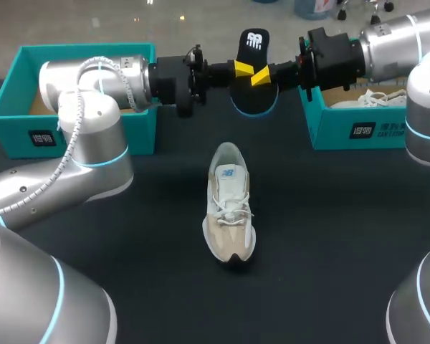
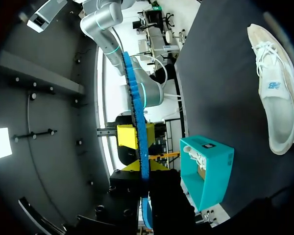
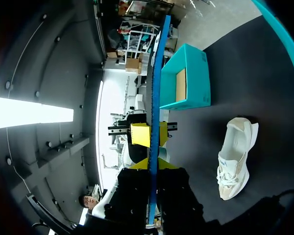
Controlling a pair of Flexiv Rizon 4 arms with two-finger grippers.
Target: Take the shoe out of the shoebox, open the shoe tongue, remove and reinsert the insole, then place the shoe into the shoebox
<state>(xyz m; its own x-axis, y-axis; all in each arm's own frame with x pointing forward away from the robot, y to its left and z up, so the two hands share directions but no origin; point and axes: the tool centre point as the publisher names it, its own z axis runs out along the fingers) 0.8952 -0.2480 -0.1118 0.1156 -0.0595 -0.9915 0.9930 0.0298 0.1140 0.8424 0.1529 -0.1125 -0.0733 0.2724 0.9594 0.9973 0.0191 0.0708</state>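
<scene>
- The insole (image 1: 254,54) is hanging in the air over the far middle of the table (image 1: 330,229), between the two boxes, with its black face showing in the head view.
- The left gripper (image 1: 241,69) is clamping the insole from the left side. In the left wrist view the insole (image 2: 137,107) is appearing edge-on as a blue strip, with the left gripper (image 2: 143,167) narrowed to the strip's thickness and a yellow tip on each face.
- The right gripper (image 1: 262,77) is clamping the same insole from the right side. In the right wrist view the insole (image 3: 154,73) is again running edge-on through the right gripper (image 3: 152,164), whose tips are pressing on both faces.
- The two grippers are sitting just beside each other on the insole.
- The shoe (image 1: 229,208) is lying upright on its sole at mid-table, nearer than the insole and apart from it, toe toward the near edge, laces tied.
- The left box (image 1: 29,136) is sitting at the far left, partly behind the left arm.
- The right box (image 1: 358,129) is sitting at the far right and is holding a second shoe (image 1: 365,99).
</scene>
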